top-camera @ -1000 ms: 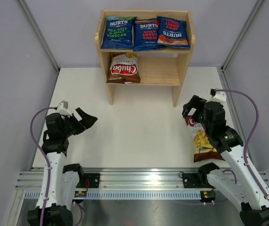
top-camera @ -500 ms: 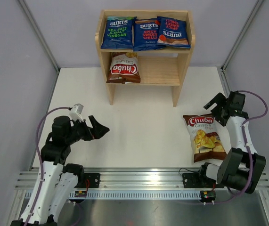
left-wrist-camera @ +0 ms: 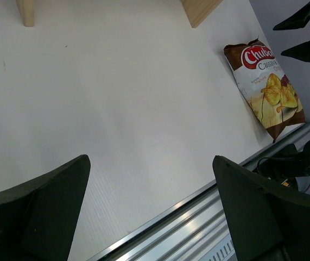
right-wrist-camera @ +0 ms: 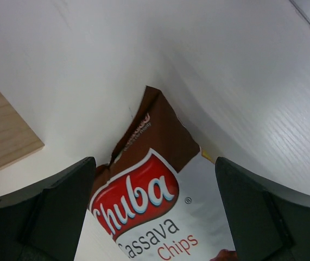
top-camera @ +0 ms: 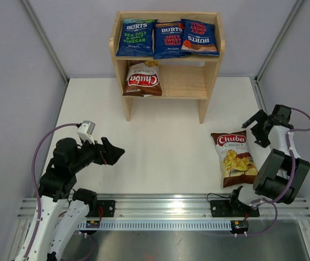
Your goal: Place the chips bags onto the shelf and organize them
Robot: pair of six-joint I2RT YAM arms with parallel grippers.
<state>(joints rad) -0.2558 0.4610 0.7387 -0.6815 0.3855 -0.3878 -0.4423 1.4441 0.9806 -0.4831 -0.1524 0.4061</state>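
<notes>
Left gripper and right gripper gape, holding nothing; the loose Chuba bag lies flat near right, probably bound for the shelf, lower tier.

Robot lab test cell: plain grey panel walls boxing in a bare white table, aluminium mounting rail along near edge, purple cables looping loose

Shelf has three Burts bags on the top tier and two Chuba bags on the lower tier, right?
Not quite. The lower tier of the shelf holds one Chuba bag; the other Chuba bag lies on the table near the right gripper, seen in the top external view. Three Burts bags on top is right.
</notes>
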